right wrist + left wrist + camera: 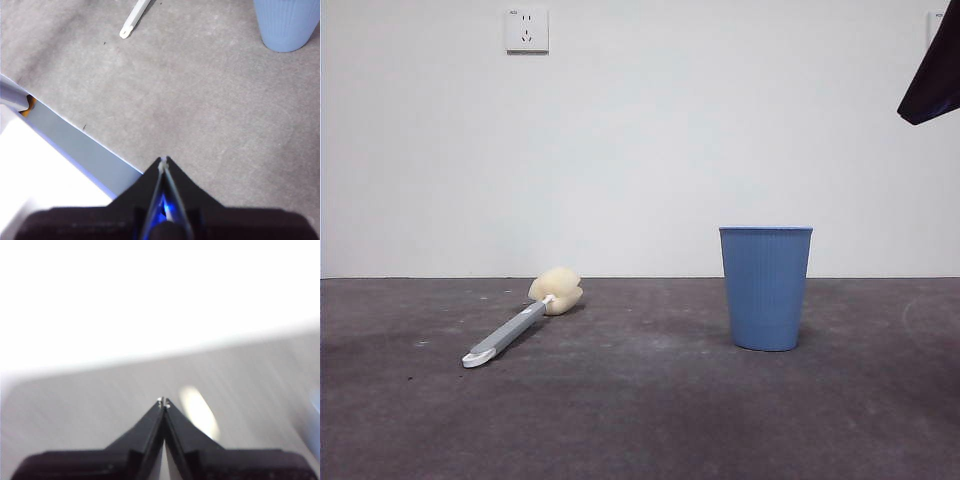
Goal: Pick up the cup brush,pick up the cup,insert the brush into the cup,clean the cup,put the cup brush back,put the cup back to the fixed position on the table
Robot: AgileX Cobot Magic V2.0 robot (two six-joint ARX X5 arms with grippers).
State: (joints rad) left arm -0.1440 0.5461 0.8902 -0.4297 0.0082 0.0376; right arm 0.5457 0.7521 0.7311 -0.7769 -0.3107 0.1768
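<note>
The cup brush (520,322) lies flat on the table (640,420) at the left, its cream-yellow sponge head towards the wall and its white tip towards me. The blue ribbed cup (765,288) stands upright to the right of it. My left gripper (163,402) is shut and empty, high above the table, with the blurred sponge head (199,410) beyond its tips. My right gripper (163,161) is shut and empty above the table; its view shows the brush's white tip (131,21) and the cup's base (286,22) far off. A black arm tip (932,80) shows top right.
A white wall with a power socket (526,30) stands behind the table. In the right wrist view the table's edge (75,145) runs diagonally, with a white surface beyond it.
</note>
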